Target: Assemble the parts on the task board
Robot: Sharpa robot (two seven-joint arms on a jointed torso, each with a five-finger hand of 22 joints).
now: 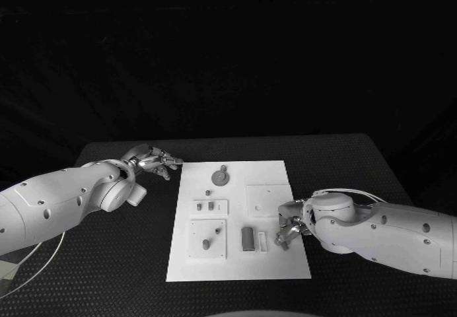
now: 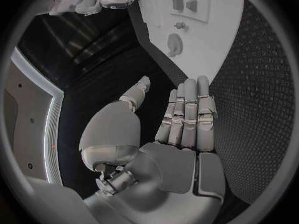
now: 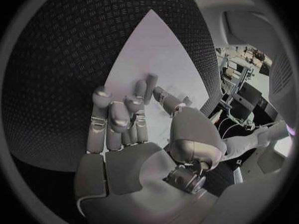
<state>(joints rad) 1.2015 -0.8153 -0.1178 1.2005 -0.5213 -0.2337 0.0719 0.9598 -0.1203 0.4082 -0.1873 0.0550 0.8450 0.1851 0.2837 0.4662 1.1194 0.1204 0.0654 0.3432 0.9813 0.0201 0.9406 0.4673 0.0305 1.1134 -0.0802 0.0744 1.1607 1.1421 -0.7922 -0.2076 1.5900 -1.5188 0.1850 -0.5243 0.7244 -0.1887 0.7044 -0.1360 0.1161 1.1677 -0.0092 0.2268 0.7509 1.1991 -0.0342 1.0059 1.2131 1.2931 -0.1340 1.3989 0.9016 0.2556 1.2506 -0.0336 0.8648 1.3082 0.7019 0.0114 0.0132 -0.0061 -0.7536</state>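
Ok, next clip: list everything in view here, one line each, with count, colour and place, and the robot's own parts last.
table: one, black, under everything.
task board: one, white, middle of the table.
round part: one, grey, far end of the board.
small parts: two, grey, side by side in a raised panel at mid-board.
parts in near panel: two, grey, on the board's near left panel.
long block: one, grey, near the right hand.
left hand: silver, beside the board's far left corner, holding nothing, fingers apart.
right hand: silver, at the board's right edge; a hold cannot be told.

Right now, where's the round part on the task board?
In the head view the round part lies at the far end of the task board, on its left half, just right of the left hand.
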